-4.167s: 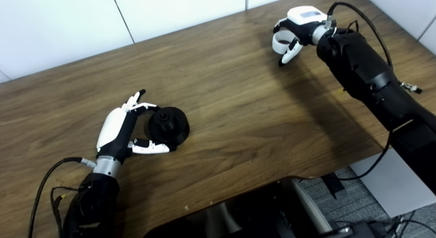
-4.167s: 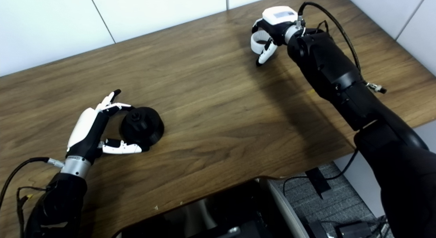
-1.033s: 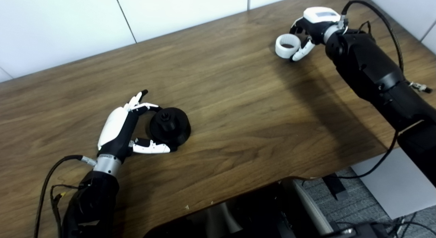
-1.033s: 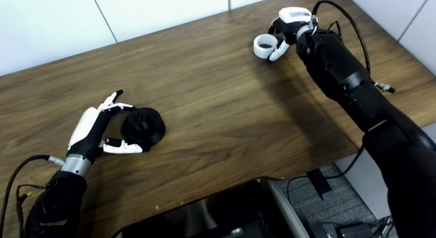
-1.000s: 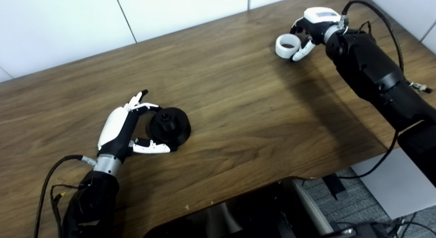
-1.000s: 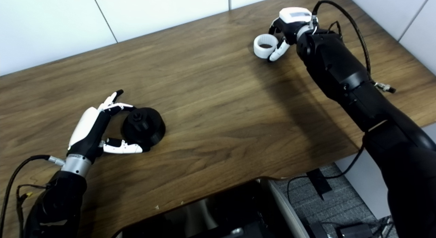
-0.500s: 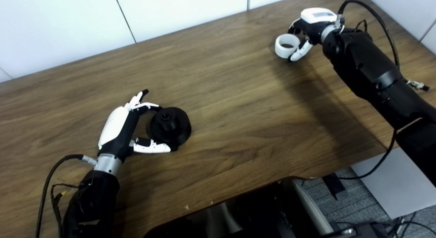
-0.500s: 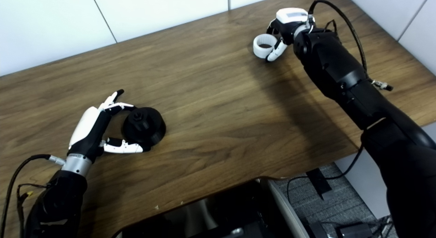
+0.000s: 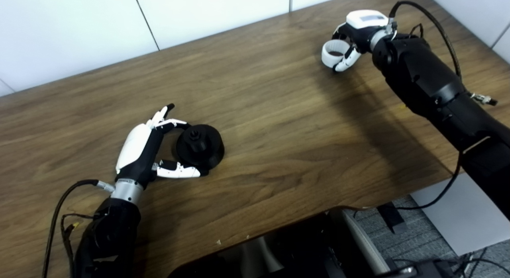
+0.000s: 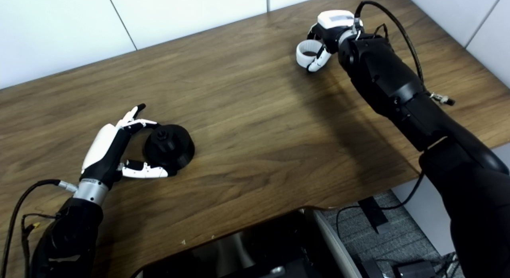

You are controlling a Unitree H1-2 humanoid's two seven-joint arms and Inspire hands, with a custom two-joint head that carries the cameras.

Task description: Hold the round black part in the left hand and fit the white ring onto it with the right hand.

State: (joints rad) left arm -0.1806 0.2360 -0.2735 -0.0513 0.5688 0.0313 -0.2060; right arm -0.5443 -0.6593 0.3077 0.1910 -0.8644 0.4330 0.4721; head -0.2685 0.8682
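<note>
- Presently: right hand (image 9: 350,41) at the far right of the table (image 9: 279,122), fingers curled around the white ring (image 9: 332,54); thumb on the near side of its wall. Grip looks partial — ring sticks out to the left of the hand. Cannot tell whether the ring is lifted or resting on the wood.
- Left hand (image 9: 141,152) at the near left, thumb and fingers cupped about the round black part (image 9: 199,145). Thumb touches its near edge, fingers arc over the far side. Part sits on the table, stub end up; looks loosely bracketed rather than clamped.
- Ring and black part well apart.
- Risk: ring slips or swivels out of the shallow hold in transit; smooth wall, few contact points.
- Risk: ring arrives tilted and jams on the part's rim instead of seating.
- Risk: black part skids or tips when pressed, if the left hand does not tighten first.
- Risk: cable (image 9: 434,23) looping off the right wrist snags as the arm swings in.
- Count: one white ring, one round black part, two hands, one table.
</note>
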